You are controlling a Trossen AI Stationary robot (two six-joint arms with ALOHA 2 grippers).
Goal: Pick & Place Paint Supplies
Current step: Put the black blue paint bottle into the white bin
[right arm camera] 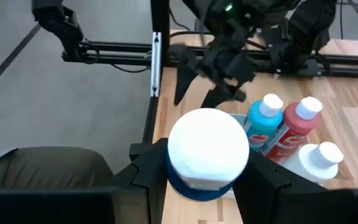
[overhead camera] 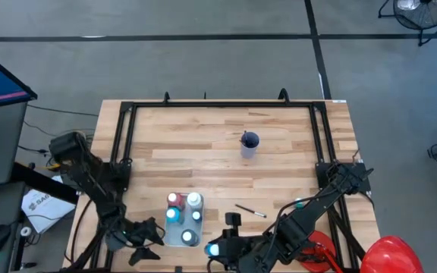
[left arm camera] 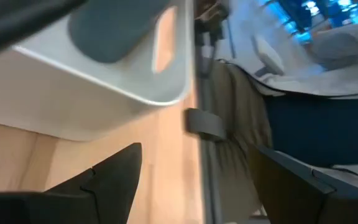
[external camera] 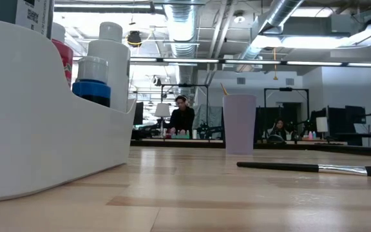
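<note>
Bottle nearly binned, brush left

The right claw (right arm camera: 207,180) pinches a blue bottle (right arm camera: 207,152) just right of the tray (overhead camera: 174,238), which holds five bottles; a brush (overhead camera: 250,210) lies on the counter (overhead camera: 203,144). The left claw (overhead camera: 144,244) stands spread left of the tray. The right wrist and high views show the grip.

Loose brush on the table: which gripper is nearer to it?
Right. The right gripper, holding a white-capped bottle, sits just beside the brush; the left gripper is beyond the white tray.
</note>
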